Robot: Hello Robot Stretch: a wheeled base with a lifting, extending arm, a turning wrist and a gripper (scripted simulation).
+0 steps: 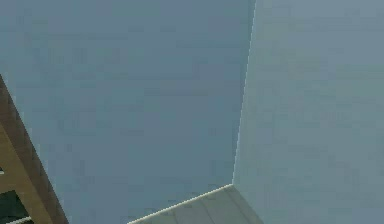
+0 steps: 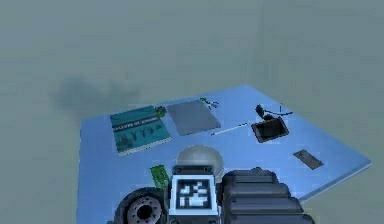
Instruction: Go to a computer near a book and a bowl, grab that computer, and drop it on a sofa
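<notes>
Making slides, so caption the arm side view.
Blue table bearing a green book, a flat grey computer and a pale bowl.

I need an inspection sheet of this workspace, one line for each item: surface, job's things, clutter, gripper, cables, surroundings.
Surface: pale blue table, with things spread over it.
Job's things: grey flat slab, maybe the computer, lies beside a green book; white rounded thing, perhaps the bowl, lies nearer.
Clutter: dark square thing, small dark flat thing, thin pale stick.
Gripper: the gripper is at the arm side view's bottom edge; cannot tell whether it holds anything.
Cables: nothing seen.
Surroundings: blue-grey walls meet in a corner; floor strip; brown wooden edge.
</notes>
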